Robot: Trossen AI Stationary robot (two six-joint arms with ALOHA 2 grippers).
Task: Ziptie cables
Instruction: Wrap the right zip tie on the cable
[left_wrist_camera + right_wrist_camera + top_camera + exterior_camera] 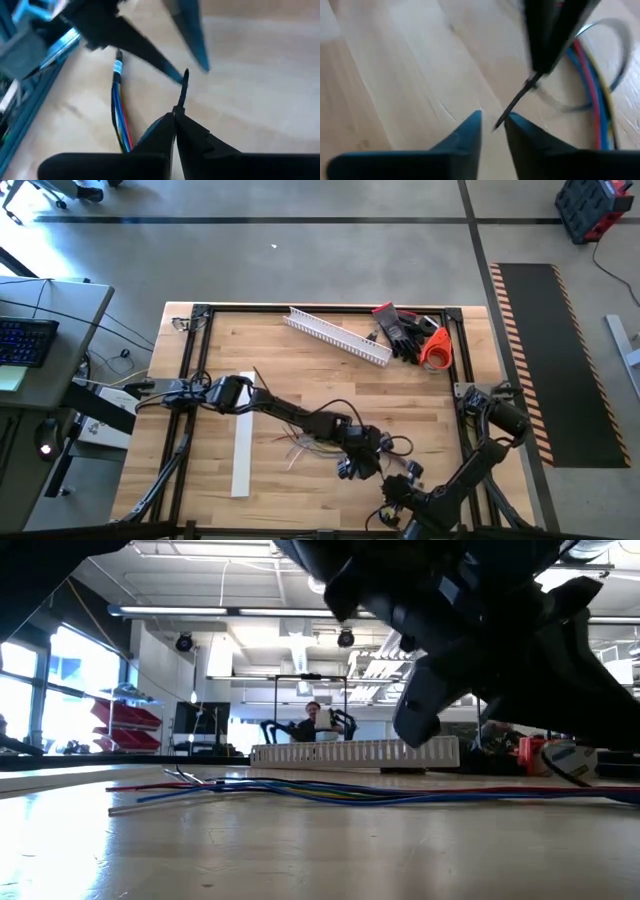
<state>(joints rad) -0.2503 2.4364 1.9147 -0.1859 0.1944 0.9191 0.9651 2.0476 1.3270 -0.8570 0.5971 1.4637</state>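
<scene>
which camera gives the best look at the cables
The low view: the cables lie stretched along the table, colours distinct. High view shows thin strands partly under the arms; both wrist views catch only short stretches.

Wooden table, cables, white strip, slotted channel, gloves
</scene>
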